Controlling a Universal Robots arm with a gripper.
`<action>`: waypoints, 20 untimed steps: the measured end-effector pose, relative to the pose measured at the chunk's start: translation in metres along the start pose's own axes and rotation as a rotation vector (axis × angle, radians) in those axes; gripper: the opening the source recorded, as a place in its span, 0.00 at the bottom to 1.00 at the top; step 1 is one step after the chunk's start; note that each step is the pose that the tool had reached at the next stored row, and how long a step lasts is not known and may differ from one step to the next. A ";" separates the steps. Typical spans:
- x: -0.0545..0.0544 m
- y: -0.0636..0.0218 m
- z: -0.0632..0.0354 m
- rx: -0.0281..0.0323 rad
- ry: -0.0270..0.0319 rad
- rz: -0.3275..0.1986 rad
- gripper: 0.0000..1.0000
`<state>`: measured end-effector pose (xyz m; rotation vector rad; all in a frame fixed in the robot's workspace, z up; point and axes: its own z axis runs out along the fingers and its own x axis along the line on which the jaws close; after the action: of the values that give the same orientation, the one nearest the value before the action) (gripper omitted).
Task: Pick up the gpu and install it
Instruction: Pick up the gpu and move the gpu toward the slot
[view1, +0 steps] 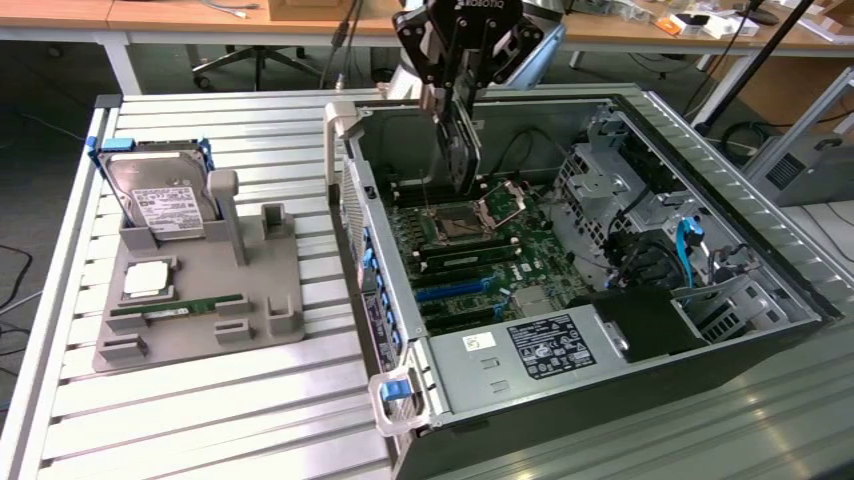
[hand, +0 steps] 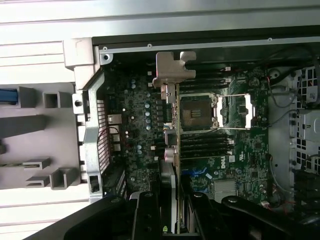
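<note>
Grey fixture on the slatted bench carries a hard drive and a green RAM stick, just beside the open computer case. Pincer pinches the gpu, which hangs upright over the motherboard, near the CPU socket.

**Setting:** robotics and computer-assembly lab.
**Evidence:**
- slatted aluminium worktop
- opened desktop computer case with its motherboard exposed
- grey parts fixture carrying a hard drive
- robot gripper clamping a gpu over the case
- wooden desks and an office chair at the far side
</note>
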<state>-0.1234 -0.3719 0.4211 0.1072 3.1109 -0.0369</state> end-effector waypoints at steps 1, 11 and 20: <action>-0.001 0.0001 0.0000 0.0001 0.0000 0.000 0.27; -0.010 0.0007 0.0004 0.0008 -0.0001 0.000 0.27; -0.017 0.0012 0.0008 0.0020 -0.0002 0.000 0.27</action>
<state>-0.1067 -0.3719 0.4208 0.1072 3.1108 -0.0399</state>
